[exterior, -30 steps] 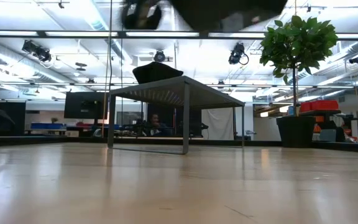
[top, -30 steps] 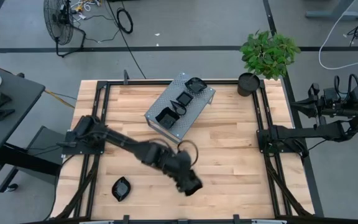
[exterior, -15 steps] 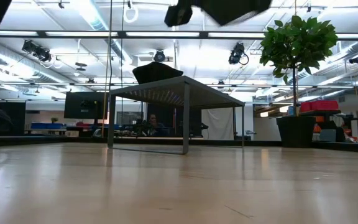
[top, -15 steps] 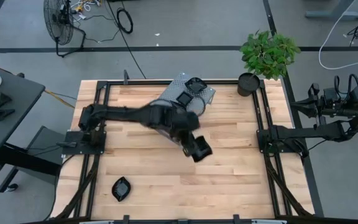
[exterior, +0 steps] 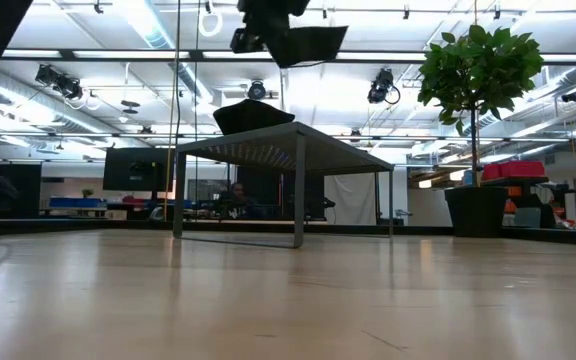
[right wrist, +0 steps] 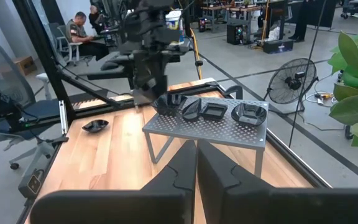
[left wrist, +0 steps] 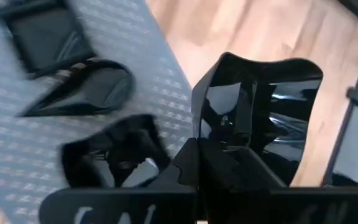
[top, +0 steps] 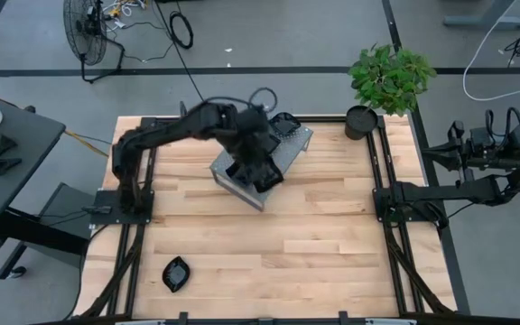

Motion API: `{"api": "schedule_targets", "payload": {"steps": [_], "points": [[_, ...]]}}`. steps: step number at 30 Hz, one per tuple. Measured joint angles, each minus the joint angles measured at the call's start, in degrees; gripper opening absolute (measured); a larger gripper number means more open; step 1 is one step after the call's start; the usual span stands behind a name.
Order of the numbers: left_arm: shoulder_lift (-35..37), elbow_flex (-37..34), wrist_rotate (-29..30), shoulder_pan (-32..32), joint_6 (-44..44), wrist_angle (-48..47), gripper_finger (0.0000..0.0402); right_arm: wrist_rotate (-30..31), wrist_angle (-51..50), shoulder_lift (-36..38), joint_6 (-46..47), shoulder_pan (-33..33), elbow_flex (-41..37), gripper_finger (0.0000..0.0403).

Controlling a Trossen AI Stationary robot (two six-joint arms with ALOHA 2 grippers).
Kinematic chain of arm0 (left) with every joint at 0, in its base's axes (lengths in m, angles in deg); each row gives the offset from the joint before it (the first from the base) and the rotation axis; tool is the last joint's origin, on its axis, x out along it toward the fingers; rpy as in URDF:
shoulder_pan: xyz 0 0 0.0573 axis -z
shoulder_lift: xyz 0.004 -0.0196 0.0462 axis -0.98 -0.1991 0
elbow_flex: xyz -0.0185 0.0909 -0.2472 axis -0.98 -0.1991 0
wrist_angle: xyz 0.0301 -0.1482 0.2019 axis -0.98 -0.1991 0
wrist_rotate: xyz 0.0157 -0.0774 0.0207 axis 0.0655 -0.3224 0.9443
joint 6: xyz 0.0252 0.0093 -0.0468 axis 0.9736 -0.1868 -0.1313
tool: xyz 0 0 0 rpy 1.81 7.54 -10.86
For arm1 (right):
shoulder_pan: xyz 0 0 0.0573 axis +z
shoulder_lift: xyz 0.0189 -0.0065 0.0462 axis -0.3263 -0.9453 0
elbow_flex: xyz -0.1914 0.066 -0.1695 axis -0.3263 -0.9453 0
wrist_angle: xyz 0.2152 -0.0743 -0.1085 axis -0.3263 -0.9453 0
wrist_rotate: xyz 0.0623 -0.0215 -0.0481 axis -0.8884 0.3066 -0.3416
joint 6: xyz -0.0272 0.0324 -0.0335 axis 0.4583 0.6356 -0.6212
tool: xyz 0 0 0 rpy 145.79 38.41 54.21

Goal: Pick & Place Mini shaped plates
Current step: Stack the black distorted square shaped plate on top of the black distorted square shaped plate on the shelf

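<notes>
My left gripper [left wrist: 197, 163] is shut on a glossy black wavy-rimmed mini plate [left wrist: 257, 115] and hangs over the near end of the grey perforated metal stand [top: 292, 149]. The low view shows the gripper and plate [exterior: 308, 42] well above the stand top. Four more black plates lie flat on the stand: a square one [left wrist: 42, 34], a teardrop one, a wavy one and a rounded one. Another plate [top: 177, 273] lies on the wood at the near left. My right gripper [right wrist: 196, 163] waits shut at the table's right side. My left gripper pinches the wavy plate's rim [left wrist: 219, 152] between its two fingers, on the side nearest the wrist. The fingers slant down from the table's left. The plate is lifted clear, above the stand, its hollow side up.
A round black plant pot [top: 361, 122] with a green plant [top: 391, 77] stands at the far right corner. Dark frame rails [top: 382, 226] run along both table sides. Bare wood [top: 314, 244] stretches over the table's middle and near half.
My left gripper has swung from the table's near middle toward the far edge and risen, carrying the plate, and now hangs over the stand. It has stayed shut on the plate. The plate at the near left has kept its place.
</notes>
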Motion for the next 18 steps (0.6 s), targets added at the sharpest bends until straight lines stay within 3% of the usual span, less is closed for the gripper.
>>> {"api": "schedule_targets", "payload": {"steps": [11,18], "points": [[1.96,-3.09,0.14,-7.53,-0.64,-1.57,0.0003,-0.02,0.01,0.0,-0.01,0.0,0.0,0.002],[2.01,-7.2,-0.8,-8.27,-4.27,-1.2,0.0003,-0.01,-0.01,0.0,0.01,0.0,-0.02,0.002]]}}
